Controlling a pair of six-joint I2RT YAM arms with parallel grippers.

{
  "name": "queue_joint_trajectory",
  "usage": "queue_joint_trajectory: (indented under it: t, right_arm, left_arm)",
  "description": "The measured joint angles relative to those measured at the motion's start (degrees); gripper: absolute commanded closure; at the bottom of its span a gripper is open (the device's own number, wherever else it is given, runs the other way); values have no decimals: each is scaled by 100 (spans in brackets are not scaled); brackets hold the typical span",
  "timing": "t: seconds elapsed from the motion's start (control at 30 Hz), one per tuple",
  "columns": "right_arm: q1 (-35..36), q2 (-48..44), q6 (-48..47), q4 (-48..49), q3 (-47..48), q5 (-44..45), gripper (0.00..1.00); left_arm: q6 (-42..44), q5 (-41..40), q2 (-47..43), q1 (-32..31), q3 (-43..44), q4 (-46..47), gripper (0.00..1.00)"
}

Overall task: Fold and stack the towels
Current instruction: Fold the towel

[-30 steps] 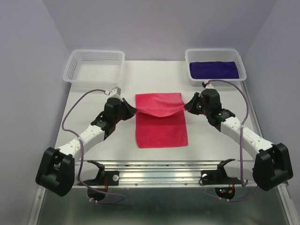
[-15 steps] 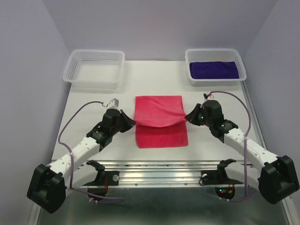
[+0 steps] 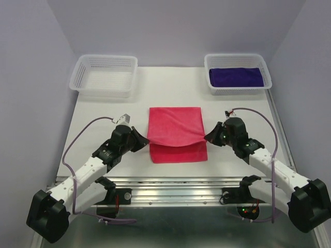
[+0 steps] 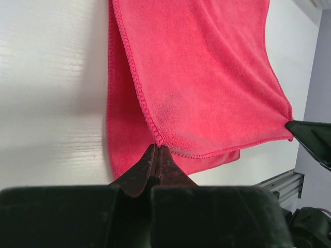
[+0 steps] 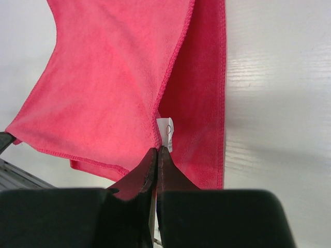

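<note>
Pink-red towel [image 3: 175, 124], long axis seemingly near-to-far, lifted corners clamped in left gripper [image 3: 147, 138] and right gripper [image 3: 206, 137].

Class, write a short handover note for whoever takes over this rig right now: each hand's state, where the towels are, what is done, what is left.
Hands: the left hand is shut on the left corner of the pink-red towel; the right hand is shut on its right corner.
Towels: the purple towel lies folded in the right basket. The left basket holds no towel.
Done: the held edge hangs over the towel's lower layer, short of the near edge.
Left: probably match the edges, release, finish folding, then stack it with the purple one.
</note>
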Motion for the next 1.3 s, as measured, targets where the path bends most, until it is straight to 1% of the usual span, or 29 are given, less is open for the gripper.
queue_joint_trajectory:
  t: [0.1,0.23,0.53,0.8,0.83,0.87,0.9,1.0,1.07,1.1,1.13,1.17,1.2,1.23,1.27,1.3]
  right_arm:
    - [0,-37,28,-9,-22,-35,99]
    - [7,-94,98,2,-52,-186,99]
    - [33,-302,195,-122,-472,-363,99]
    - [33,199,262,-127,-774,-354,99]
    - [33,232,262,-133,-776,-352,97]
    - [33,271,262,-122,-776,-337,88]
    - [33,280,262,-120,-776,-334,85]
    - [33,299,278,-125,-776,-306,78]
    - [33,326,278,-136,-776,-269,78]
    - [33,330,275,-175,-776,-223,76]
    - [33,326,275,-208,-776,-190,73]
    - [33,321,271,-251,-774,-140,65]
    - [33,302,256,-334,-772,-63,62]
    - [33,271,256,-404,-772,-20,59]
    - [33,223,210,-503,-769,35,53]
    - [33,155,212,-621,-765,92,47]
  left_arm:
    - [-28,66,-149,-9,-140,-31,100]
    - [-37,205,-103,-79,-289,-90,100]
    - [-122,372,-92,-201,-525,-81,100]
    - [-136,411,363,-240,-723,-37,100]
    - [-136,411,398,-254,-723,-26,100]
    - [-131,417,450,-256,-723,2,100]
    - [-127,424,492,-258,-723,11,100]
    - [-85,483,673,-260,-723,26,100]
    - [-48,525,778,-262,-723,22,100]
    - [-31,540,807,-264,-723,24,97]
    - [-15,555,824,-264,-723,22,88]
    - [11,584,841,-267,-723,17,69]
    - [37,601,844,-271,-723,13,58]
    - [98,627,841,-289,-721,-4,49]
    - [94,664,839,-299,-706,-48,42]
    - [109,706,831,-306,-684,-83,37]
